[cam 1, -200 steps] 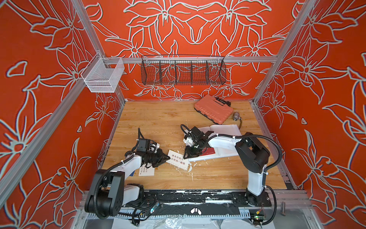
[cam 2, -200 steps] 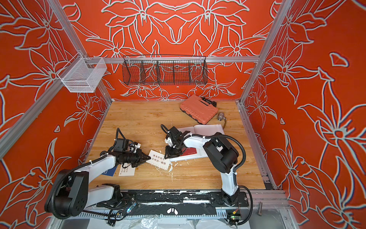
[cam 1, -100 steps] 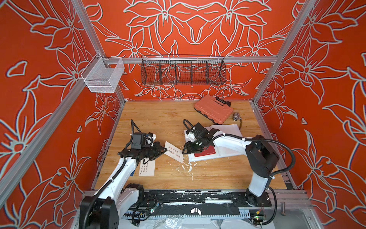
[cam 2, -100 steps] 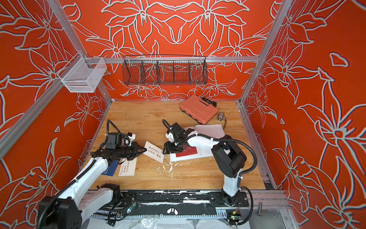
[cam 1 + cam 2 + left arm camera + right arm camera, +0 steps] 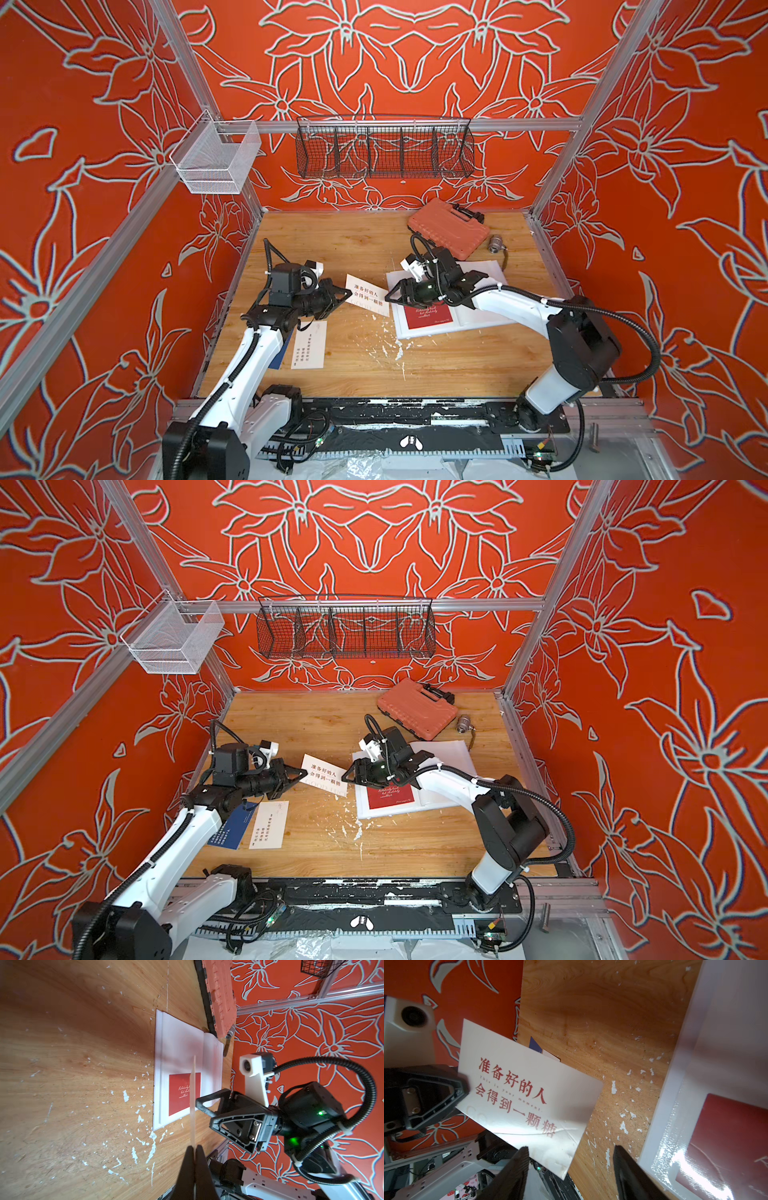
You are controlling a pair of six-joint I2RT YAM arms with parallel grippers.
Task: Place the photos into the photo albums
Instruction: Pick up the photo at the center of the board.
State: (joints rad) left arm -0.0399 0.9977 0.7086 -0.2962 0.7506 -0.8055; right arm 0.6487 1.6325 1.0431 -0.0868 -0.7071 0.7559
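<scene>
My left gripper (image 5: 347, 296) is shut on the short edge of a white photo (image 5: 368, 294) with Chinese text, held off the table; it shows edge-on (image 5: 193, 1105) in the left wrist view. Facing it, my right gripper (image 5: 388, 297) stands open, and the photo's free corner (image 5: 562, 1167) lies between its fingers without touching them. The white photo album (image 5: 486, 270) lies open beneath that gripper, a dark red photo (image 5: 428, 316) under its film. A second white photo (image 5: 309, 345) and a navy photo (image 5: 235, 827) lie flat by my left arm.
An orange ribbed case (image 5: 446, 228) and a small metal cylinder (image 5: 494, 243) sit just behind the album. White flecks (image 5: 390, 349) dot the wood in front of it. A black wire basket (image 5: 384, 151) and a white mesh basket (image 5: 216, 160) hang on the walls.
My left arm has moved the white photo it already held up and toward the back of the table. The right gripper has opened wider and moved back along with the photo, still facing its free end.
</scene>
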